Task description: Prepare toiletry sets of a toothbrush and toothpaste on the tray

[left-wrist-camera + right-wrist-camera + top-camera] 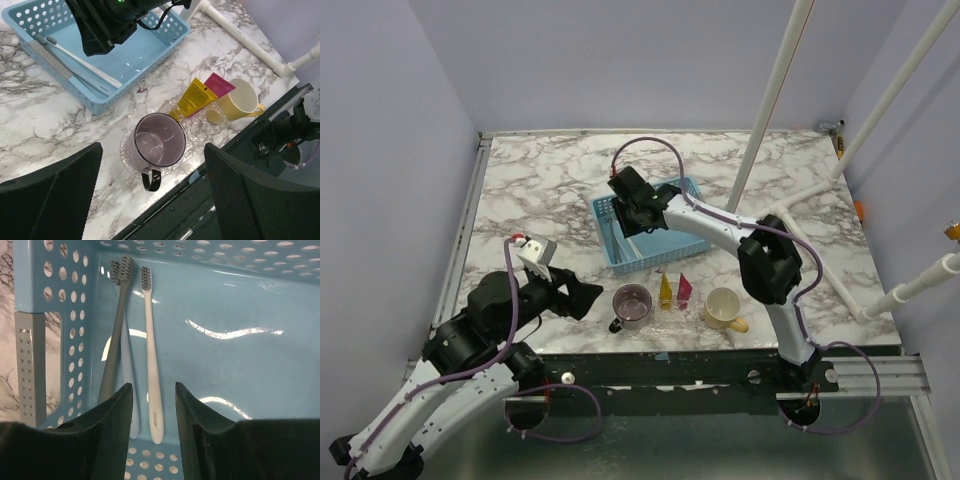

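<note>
right end effector (153, 390) parted above white toothbrush (150, 340), blue basket (240, 370)

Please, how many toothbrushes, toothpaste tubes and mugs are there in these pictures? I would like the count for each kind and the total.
Toothbrushes: 3 (grey toothbrush, pale blue toothbrush, white toothbrush)
Toothpaste tubes: 2 (yellow tube, pink tube)
Mugs: 2 (purple mug, pale yellow mug)
Total: 7

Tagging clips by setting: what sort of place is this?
Probably a robot test booth: plain walls around a marble-pattern table, white pipe framing, left arm and right arm at its edge.
</note>
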Motion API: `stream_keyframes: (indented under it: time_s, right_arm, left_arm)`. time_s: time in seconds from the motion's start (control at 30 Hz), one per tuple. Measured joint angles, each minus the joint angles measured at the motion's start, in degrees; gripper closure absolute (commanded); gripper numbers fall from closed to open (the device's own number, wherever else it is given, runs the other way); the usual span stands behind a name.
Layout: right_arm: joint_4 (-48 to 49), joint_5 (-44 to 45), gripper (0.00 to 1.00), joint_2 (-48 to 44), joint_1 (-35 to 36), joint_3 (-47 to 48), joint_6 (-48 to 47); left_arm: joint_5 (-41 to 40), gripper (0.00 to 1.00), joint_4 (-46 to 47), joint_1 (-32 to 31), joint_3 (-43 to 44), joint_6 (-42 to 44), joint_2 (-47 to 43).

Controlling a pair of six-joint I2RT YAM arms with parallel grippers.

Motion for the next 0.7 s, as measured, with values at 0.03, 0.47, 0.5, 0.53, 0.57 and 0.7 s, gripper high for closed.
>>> stream_keyframes:
  time_s: [0.03, 0.47, 0.5, 0.53, 0.57, 0.7]
  right_arm:
    - [0.3, 0.0, 0.57, 0.1, 0.0, -0.2, -0.2]
    - [2.3, 0.8, 0.55, 5.1, 0.0, 1.4, -2.8]
    - [2.3, 0.9, 0.55, 5.7, 0.0, 1.7, -2.9]
    - [2.3, 0.9, 0.55, 6.3, 0.0, 1.9, -2.9]
    - [2.3, 1.0, 0.55, 6.8, 0.0, 2.0, -2.9]
    - [2.3, 1.1, 0.55, 8.6, 0.0, 2.9, -2.9]
  left_arm:
    - [0.0, 0.17, 0.2, 0.0, -0.1, 0.0, 0.3]
    - [2.0, 0.16, 1.5, 0.0, -0.8, 0.2, 6.7]
    - [2.2, 0.16, 1.4, 0.0, -0.8, 0.2, 6.8]
    - [2.3, 0.16, 1.5, 0.0, -0.8, 0.2, 6.9]
    - [2.3, 0.16, 1.5, 0.0, -0.8, 0.2, 6.8]
    - [2.4, 0.16, 1.5, 0.0, -0.8, 0.2, 6.8]
